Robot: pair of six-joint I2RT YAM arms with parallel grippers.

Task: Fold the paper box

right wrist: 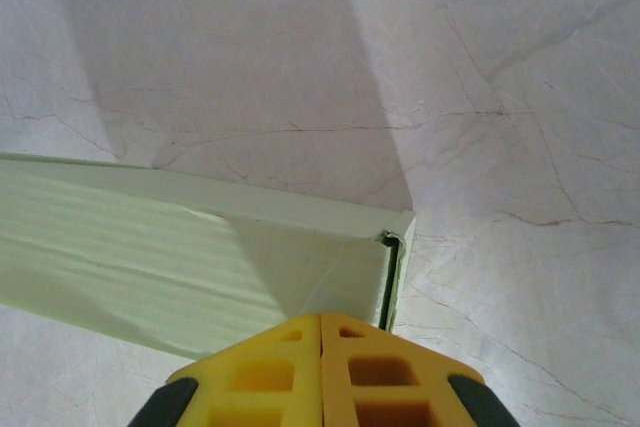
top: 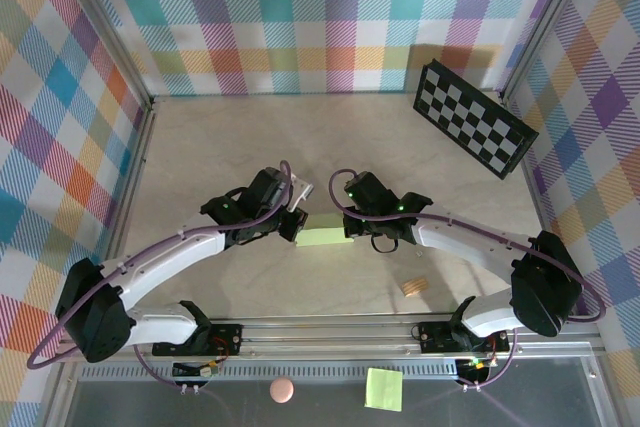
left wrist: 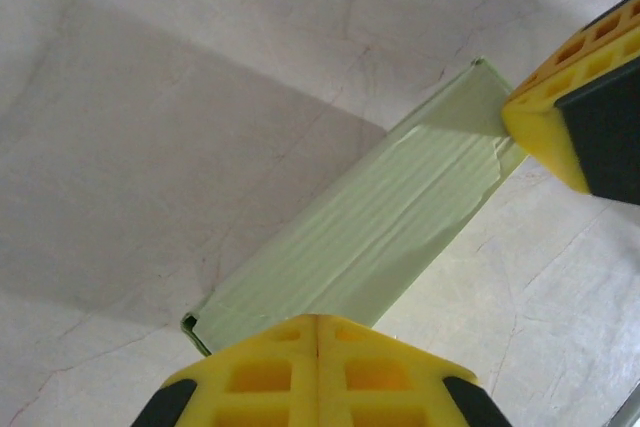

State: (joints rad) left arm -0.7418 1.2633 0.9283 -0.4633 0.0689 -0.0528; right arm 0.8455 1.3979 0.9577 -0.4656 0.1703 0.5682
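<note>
Pale-green paper box (top: 325,238) flat on the tabletop (top: 250,147); hovered over at one end by the fully closed left end effector (left wrist: 318,347), at the other by the closed right end effector (right wrist: 320,332).

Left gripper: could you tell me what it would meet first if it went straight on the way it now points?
The paper box: the shut fingers of the left gripper sit above its near end, so advancing presses into the card. Past that lies the table; depth is unclear.
</note>
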